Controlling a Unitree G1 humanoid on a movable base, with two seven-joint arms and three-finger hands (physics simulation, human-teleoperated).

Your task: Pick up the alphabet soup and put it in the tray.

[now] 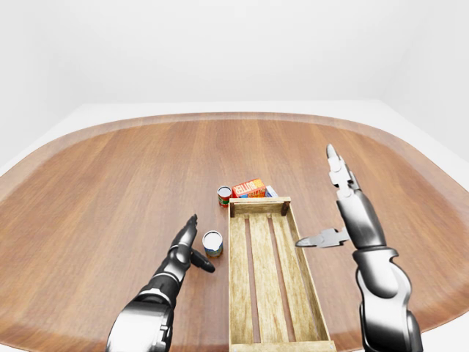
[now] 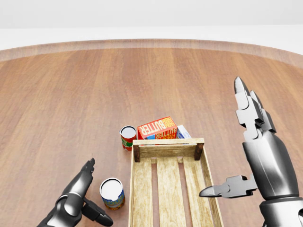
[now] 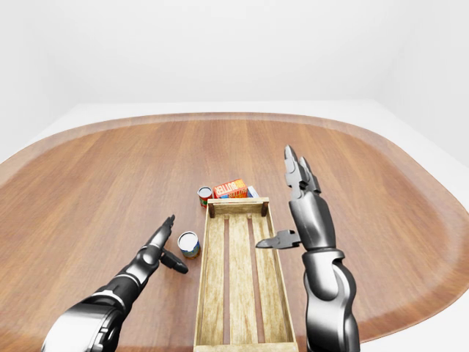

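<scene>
Soup can (image 2: 112, 193) stands on the bench (image 2: 61, 104) near its bottom edge, just left of the tray (image 2: 170, 189). Left robot hand (image 2: 80, 201), fingers spread, flanks it; close squarely round its middle. Right robot hand (image 2: 248, 156) hangs open over the tray's right rail.

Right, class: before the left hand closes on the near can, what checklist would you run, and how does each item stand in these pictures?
1. Left hand open beside the near can: ok, fingers spread, not yet closed round it.
2. Near can upright: ok, lid faces up.
3. This can is the alphabet soup: cannot tell, its label is too small to read; a second can with a red label stands above it in the head view.
4. Tray empty: ok, only bare slats show.
5. Right hand out of the way: not ok, its thumb reaches over the tray's right rim.
</scene>
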